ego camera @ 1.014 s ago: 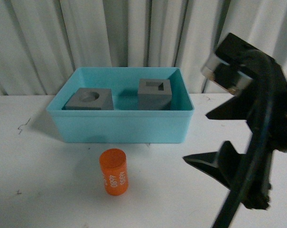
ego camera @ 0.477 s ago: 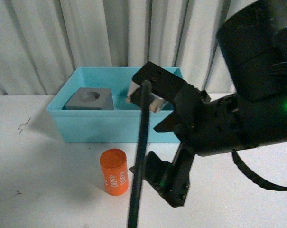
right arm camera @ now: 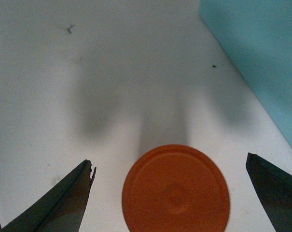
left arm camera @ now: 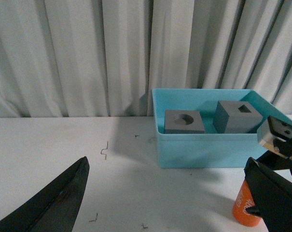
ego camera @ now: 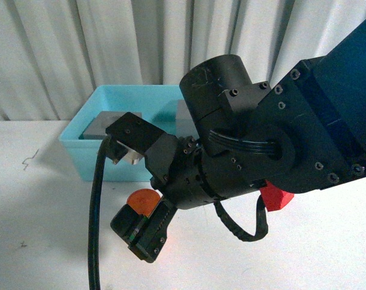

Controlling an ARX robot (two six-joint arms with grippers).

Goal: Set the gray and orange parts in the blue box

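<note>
White curtains (ego camera: 49,54) back a white table (ego camera: 37,229). Front view: your right arm (ego camera: 279,145) masks much of the blue box (ego camera: 86,160); the orange cylinder (ego camera: 143,198) shows at its near side. Left wrist view: left gripper (left arm camera: 170,203) spread; round-recess gray cube (left arm camera: 184,122) and square-recess gray cube (left arm camera: 237,116) lie inside the box, cylinder on the table nearer you. Right wrist view: right gripper (right arm camera: 172,188) spread, straddling the cylinder without touching it.

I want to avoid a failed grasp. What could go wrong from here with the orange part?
1. The orange cylinder stands upright between the open fingers of the right hand; an uneven closing might tip it.
2. The blue box wall is near; a low carry might hit it.
</note>
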